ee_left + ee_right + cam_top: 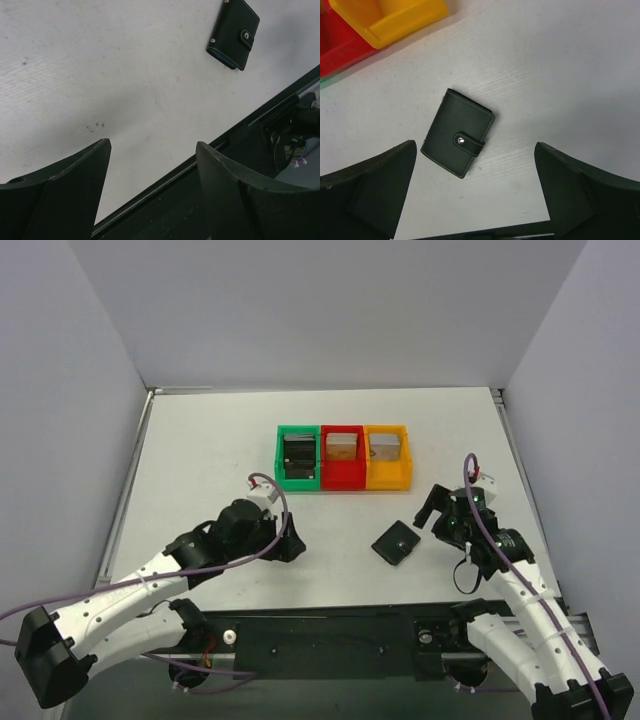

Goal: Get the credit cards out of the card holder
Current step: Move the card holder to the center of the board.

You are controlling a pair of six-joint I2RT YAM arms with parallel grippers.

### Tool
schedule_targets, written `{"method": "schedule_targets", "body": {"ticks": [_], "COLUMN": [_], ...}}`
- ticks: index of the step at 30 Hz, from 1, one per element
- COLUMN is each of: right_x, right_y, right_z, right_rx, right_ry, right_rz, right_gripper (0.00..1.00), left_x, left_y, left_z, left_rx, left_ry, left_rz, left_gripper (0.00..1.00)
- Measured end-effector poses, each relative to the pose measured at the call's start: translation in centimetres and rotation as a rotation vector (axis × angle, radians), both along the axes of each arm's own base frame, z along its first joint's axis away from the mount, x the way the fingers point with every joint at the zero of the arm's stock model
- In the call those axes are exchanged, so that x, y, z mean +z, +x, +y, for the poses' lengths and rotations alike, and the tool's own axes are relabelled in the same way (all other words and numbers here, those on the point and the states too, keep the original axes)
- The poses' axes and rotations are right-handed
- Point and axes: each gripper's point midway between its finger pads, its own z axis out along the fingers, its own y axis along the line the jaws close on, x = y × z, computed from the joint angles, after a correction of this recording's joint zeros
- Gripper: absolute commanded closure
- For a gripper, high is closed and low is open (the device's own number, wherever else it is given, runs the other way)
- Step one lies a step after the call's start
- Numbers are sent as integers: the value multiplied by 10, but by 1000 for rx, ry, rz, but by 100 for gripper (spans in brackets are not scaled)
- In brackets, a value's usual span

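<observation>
The card holder is a small black wallet lying closed on the white table, its snap tab fastened. The left wrist view shows the card holder far off at top right. No credit cards show; they are hidden inside or out of view. My right gripper hovers just right of the card holder, jaws wide open and empty; in its own view the right gripper frames the wallet's lower end. My left gripper stands open and empty well to the left of the card holder, above the table's near edge.
Three plastic bins stand in a row behind the card holder: green, red and yellow, each holding a stack. The black base rail runs along the near edge. White walls enclose the table.
</observation>
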Motion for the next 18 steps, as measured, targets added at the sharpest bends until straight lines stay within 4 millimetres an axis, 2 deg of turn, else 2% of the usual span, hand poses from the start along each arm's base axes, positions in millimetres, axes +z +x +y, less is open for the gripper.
{"method": "schedule_targets", "body": {"ticks": [3,7,8,9,12,15,18], "right_x": [-21,-54,-63,-70,-93,-104,-106], "right_y": [-6,-16,-19,-22,-29,-32,-27], "right_z": [1,5,6,6,11,18,26], "right_rx": [0,-3,-7,-8,-16,-17,-13], "right_ry": [5,16,20,24,50,89,137], "right_rz": [70,171,198,219,281,310,298], "right_gripper": [8,13,14,15,18,20,22], "left_x": [-5,-8,-9,-11,-19,-22,-15], "left_y": [-13,-9,-8,-8,-9,-10,-10], "left_z": [-16,-23,-24,-24,-21,-15,-15], "left_rx": [-54,-28,-19,-9,22,52,65], "left_ry": [12,-22,-37,-54,-86,-112,-155], "left_rz": [2,0,-1,-2,-3,-9,-25], "left_gripper": [24,24,12,5,5,5,5]}}
